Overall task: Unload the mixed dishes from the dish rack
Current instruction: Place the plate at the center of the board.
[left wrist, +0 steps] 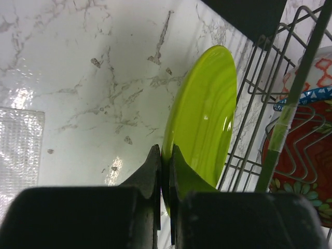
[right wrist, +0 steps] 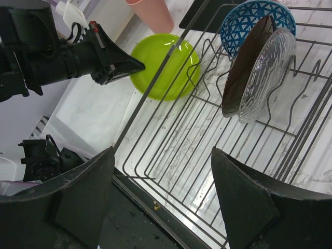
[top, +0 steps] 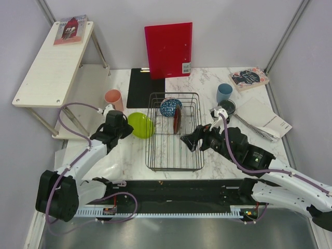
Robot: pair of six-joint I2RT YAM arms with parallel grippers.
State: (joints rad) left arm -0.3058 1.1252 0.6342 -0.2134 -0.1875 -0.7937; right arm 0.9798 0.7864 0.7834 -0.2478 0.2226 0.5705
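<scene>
The left gripper [left wrist: 165,174] is clamped on the rim of the round lime-green dish [left wrist: 202,119], held tilted just left of the rectangular black wire dish rack [top: 174,153] at centre frame. The right gripper [right wrist: 162,176] hangs with fingers wide apart at the rack's right edge.

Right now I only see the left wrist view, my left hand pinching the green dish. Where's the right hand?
Observer: The right hand hangs open over the dish rack's right side, holding nothing.
Operator: Anything in the rack I'm missing?
Observer: A clear glass plate leans against the dark red plate.
Operator: What's near my dish?
Observer: The pink cup stands upright just beyond the lime-green dish.
</scene>
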